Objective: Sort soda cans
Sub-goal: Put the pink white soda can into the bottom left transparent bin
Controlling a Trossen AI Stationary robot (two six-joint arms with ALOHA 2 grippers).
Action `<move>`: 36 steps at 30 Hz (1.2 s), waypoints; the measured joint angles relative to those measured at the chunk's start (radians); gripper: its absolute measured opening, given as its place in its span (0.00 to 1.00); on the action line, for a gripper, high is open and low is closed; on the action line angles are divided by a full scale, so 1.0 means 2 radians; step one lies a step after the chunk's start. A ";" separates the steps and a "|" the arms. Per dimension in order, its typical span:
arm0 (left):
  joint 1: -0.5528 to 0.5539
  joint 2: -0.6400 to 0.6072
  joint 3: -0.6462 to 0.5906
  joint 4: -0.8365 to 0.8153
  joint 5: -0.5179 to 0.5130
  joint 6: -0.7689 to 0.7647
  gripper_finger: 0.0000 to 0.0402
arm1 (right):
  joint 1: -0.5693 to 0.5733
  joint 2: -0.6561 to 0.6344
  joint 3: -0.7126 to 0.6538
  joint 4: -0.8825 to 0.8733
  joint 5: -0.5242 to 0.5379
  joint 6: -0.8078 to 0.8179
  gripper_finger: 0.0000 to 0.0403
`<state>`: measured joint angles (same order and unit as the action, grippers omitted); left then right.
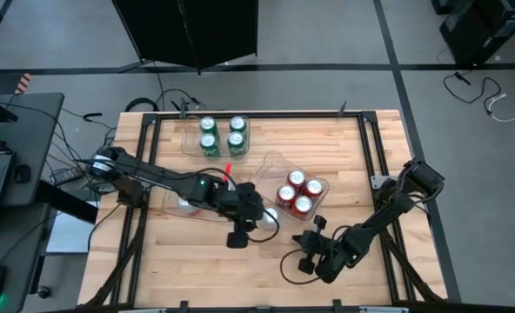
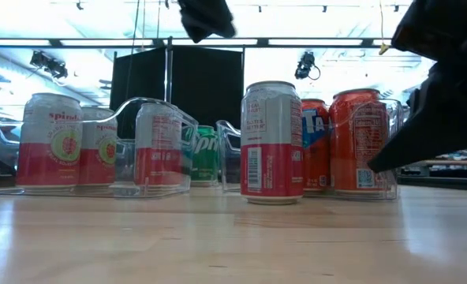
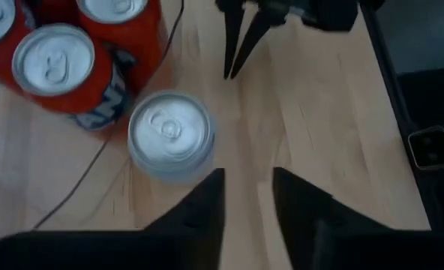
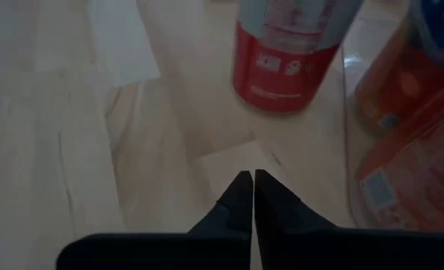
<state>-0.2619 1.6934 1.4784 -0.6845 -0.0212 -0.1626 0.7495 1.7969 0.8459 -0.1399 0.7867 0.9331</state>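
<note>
Loose can: a silver-white and red soda can point(image 2: 272, 142) stands upright on the bare table point(image 1: 344, 139), outside every tray, near the middle; it sits just at 8 o'clock of the tray of red cans point(image 1: 297, 192).
Sorted so far: four green cans point(image 1: 223, 135) sit in the clear tray at 12 o'clock; in the low view other silver-white cans point(image 2: 50, 142) stand around the third tray, at 9 o'clock of the loose one.
My left claw point(image 3: 246, 196): hanging above the table just beside the loose can's top, fingers a small gap apart, holding nothing.
My right claw point(image 4: 252, 191): low at 5 o'clock of the loose can, fingers pressed together, empty, pointing at its base.
Handling, my guess: thin aluminium wall, smooth and slippery; dents if I squeeze hard. Weight I cannot tell, full or empty.
Where I'd grip: across the straight wall at mid-height, below the top rim, fingers on opposite sides.
Risk: tall on a narrow base, so a sideways nudge could tip it against the red cans' tray.
</note>
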 joint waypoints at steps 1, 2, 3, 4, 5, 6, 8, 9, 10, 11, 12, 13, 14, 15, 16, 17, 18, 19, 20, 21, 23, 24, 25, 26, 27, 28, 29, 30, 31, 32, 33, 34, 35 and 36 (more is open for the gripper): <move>0.000 0.003 0.003 0.002 0.000 -0.002 0.31 | 0.000 0.000 0.000 0.002 0.000 -0.003 0.01; 0.000 0.006 0.004 0.000 0.000 -0.006 0.35 | 0.000 0.000 0.000 0.003 -0.001 -0.005 0.01; 0.000 0.010 0.005 0.000 -0.001 -0.015 0.39 | 0.000 0.000 0.000 0.006 -0.001 -0.005 0.01; 0.000 0.013 0.006 0.007 -0.001 -0.026 0.43 | 0.001 0.000 0.000 0.007 -0.001 -0.006 0.02; 0.000 0.016 0.006 0.009 -0.002 -0.033 0.47 | 0.001 0.000 0.000 0.009 -0.001 -0.006 0.02; 0.000 0.019 0.006 0.007 -0.002 -0.039 0.52 | 0.001 0.000 0.000 0.011 -0.001 -0.006 0.02; 0.000 0.025 0.006 0.011 -0.009 -0.040 0.60 | 0.003 0.000 0.000 0.015 -0.009 -0.006 0.02; 0.000 0.026 0.006 0.011 -0.020 -0.039 0.64 | 0.003 0.000 0.000 0.019 -0.011 -0.008 0.01; 0.000 0.026 0.006 0.009 -0.033 -0.039 0.67 | 0.003 0.000 0.000 0.022 -0.013 -0.009 0.01; 0.000 0.028 0.006 0.015 -0.045 -0.039 0.71 | 0.004 0.000 0.000 0.024 -0.013 -0.009 0.00; 0.000 0.029 0.006 0.021 -0.054 -0.039 0.74 | 0.005 0.000 0.000 0.025 -0.014 -0.009 0.00; 0.000 0.030 0.006 0.021 -0.060 -0.039 0.77 | 0.006 0.000 0.000 0.026 -0.015 -0.010 0.00; 0.000 0.030 0.006 0.018 -0.062 -0.039 0.79 | 0.006 0.000 0.000 0.028 -0.015 -0.010 0.01; 0.000 0.033 0.006 0.021 -0.062 -0.038 0.82 | 0.007 0.000 0.000 0.030 -0.015 -0.010 0.01; 0.001 0.036 0.006 0.028 -0.062 -0.038 0.84 | 0.007 0.000 0.000 0.030 -0.015 -0.010 0.01; 0.003 0.038 0.006 0.030 -0.062 -0.038 0.86 | 0.007 0.000 0.000 0.031 -0.015 -0.010 0.01; 0.004 0.040 0.006 0.028 -0.062 -0.038 0.88 | 0.007 0.000 0.000 0.032 -0.015 -0.010 0.01; 0.006 0.044 0.006 0.029 -0.062 -0.037 0.90 | 0.007 0.000 0.000 0.032 -0.015 -0.010 0.01; 0.008 0.047 0.006 0.035 -0.062 -0.037 0.91 | 0.007 0.000 0.000 0.033 -0.015 -0.010 0.00; 0.011 0.049 0.006 0.035 -0.062 -0.037 0.93 | 0.007 0.000 0.000 0.033 -0.015 -0.012 0.00; 0.017 0.055 0.006 0.036 -0.058 -0.038 0.95 | 0.007 0.000 0.000 0.038 -0.015 -0.013 0.00; 0.020 0.057 0.006 0.039 -0.050 -0.038 0.96 | 0.007 0.000 0.000 0.038 -0.015 -0.014 0.00; 0.023 0.058 0.005 0.038 -0.042 -0.038 0.96 | 0.007 0.000 0.000 0.040 -0.015 -0.017 0.01; 0.026 0.058 0.005 0.041 -0.037 -0.039 0.97 | 0.007 0.000 0.000 0.043 -0.015 -0.019 0.00; 0.028 0.060 0.005 0.048 -0.030 -0.039 0.97 | 0.007 0.000 0.000 0.045 -0.015 -0.020 0.00; 0.030 0.061 0.005 0.059 -0.028 -0.039 0.98 | 0.007 0.000 0.000 0.045 -0.015 -0.022 0.00; 0.032 0.062 0.006 0.062 -0.026 -0.039 0.98 | 0.007 0.000 0.000 0.046 -0.015 -0.024 0.00; 0.033 0.064 0.005 0.060 -0.023 -0.039 0.98 | 0.007 0.000 0.000 0.048 -0.015 -0.025 0.00; 0.033 0.066 0.005 0.060 -0.018 -0.039 0.98 | 0.007 0.000 0.000 0.048 -0.015 -0.025 0.00; 0.034 0.070 0.005 0.066 -0.010 -0.039 0.98 | 0.007 0.000 0.000 0.048 -0.015 -0.025 0.00; 0.035 0.073 0.005 0.071 -0.004 -0.039 0.98 | 0.007 0.000 0.000 0.048 -0.016 -0.025 0.00; 0.036 0.076 0.005 0.069 0.003 -0.039 0.98 | 0.007 0.000 0.000 0.048 -0.016 -0.025 0.00; 0.036 0.081 0.005 0.071 0.008 -0.039 0.98 | 0.007 0.000 0.000 0.048 -0.016 -0.025 0.00; 0.036 0.084 0.005 0.079 0.007 -0.039 0.98 | 0.007 0.000 0.000 0.048 -0.016 -0.025 0.00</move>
<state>-0.1899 1.8617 1.4887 -0.5268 -0.0062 -0.2405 0.7643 1.7973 0.8459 -0.0441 0.7553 0.8839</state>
